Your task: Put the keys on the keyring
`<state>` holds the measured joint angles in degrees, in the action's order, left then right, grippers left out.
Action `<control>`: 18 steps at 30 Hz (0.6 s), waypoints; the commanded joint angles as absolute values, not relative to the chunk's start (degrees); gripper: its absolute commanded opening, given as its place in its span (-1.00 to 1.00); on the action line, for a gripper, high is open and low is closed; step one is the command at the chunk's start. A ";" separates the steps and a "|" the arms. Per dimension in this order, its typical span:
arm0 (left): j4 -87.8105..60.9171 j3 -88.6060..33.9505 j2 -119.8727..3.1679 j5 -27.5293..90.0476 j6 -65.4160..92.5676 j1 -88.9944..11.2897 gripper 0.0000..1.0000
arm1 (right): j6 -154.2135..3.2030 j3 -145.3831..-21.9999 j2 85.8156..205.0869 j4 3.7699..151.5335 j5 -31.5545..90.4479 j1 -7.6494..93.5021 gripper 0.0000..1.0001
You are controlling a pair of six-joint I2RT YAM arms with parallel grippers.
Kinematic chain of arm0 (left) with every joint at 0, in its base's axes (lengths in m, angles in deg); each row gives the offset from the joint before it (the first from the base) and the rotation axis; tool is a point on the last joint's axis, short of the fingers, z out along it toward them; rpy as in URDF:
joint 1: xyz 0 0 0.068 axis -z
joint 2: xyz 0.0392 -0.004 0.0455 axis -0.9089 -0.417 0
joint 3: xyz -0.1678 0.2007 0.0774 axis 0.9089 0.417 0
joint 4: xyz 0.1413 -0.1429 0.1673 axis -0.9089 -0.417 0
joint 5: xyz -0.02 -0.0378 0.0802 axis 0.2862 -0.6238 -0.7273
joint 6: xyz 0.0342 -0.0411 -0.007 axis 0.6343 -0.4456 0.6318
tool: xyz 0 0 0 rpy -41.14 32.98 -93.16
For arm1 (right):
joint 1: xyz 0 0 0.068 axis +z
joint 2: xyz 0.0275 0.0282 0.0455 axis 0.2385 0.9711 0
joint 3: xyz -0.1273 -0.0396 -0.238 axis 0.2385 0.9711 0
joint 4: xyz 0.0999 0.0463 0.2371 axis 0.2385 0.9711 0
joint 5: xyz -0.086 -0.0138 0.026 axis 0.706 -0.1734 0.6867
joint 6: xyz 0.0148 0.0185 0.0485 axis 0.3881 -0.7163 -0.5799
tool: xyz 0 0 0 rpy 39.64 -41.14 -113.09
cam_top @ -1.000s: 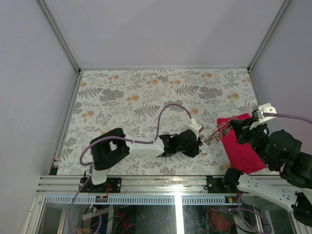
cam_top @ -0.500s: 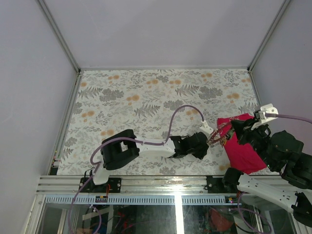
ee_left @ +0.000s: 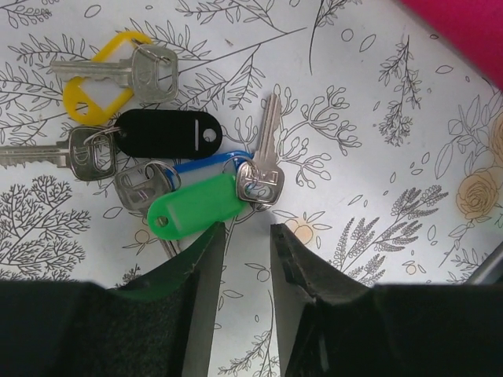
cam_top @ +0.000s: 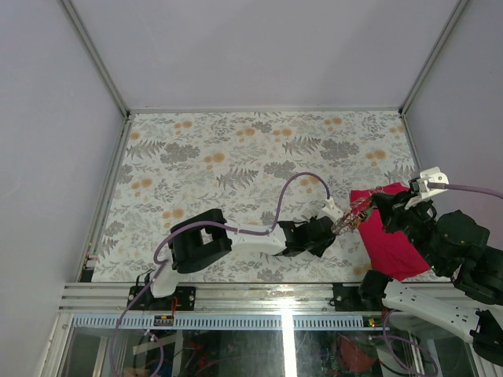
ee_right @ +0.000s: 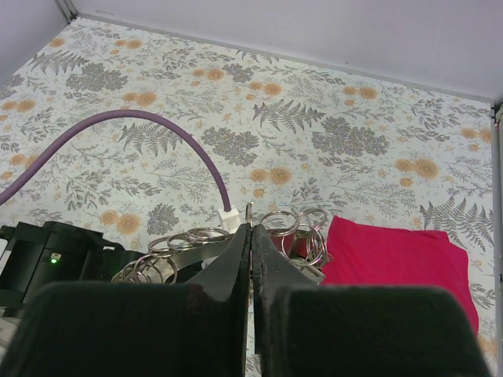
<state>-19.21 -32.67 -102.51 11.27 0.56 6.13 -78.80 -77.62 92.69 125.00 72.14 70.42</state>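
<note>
My left arm lies stretched low across the patterned table (cam_top: 236, 149). My left claw (ee_left: 247, 236) points down, jaws parted and empty, just above the keys (ee_left: 161, 135) lying clustered there, nearest the green tag (ee_left: 196, 206). Rightward, my right claw (ee_right: 251, 228) is clenched on the keyring (cam_top: 351, 214), beside the crimson cloth (ee_right: 401, 259).

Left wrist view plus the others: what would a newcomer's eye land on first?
First, the cluster of small metal keys with yellow, black, blue and green plastic tags, lying on the floral tabletop just beyond the open left gripper. Next, the crimson cloth near the table's right edge. By it, the right gripper is shut on a silvery chain of metal rings.
</note>
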 commanded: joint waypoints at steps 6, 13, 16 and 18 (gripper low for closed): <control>-18.22 -24.70 -99.05 9.84 1.71 6.76 -0.49 | -78.27 -78.24 93.10 119.62 73.53 70.60 -1.00; -8.73 -12.91 -88.13 12.31 2.33 6.81 -0.50 | -78.16 -77.55 92.92 119.33 73.69 70.58 -1.00; -3.69 -12.61 -85.87 13.94 3.40 6.73 -0.48 | -78.50 -77.33 92.69 119.24 73.78 70.58 -1.00; -0.68 -13.84 -85.99 15.05 3.47 6.62 -0.49 | -78.82 -77.37 92.44 119.45 73.86 70.66 -1.00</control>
<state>-12.22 -12.41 -87.94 12.91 1.87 6.31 -78.60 -76.81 92.71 124.47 72.14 70.42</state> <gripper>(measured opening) 0.256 0.010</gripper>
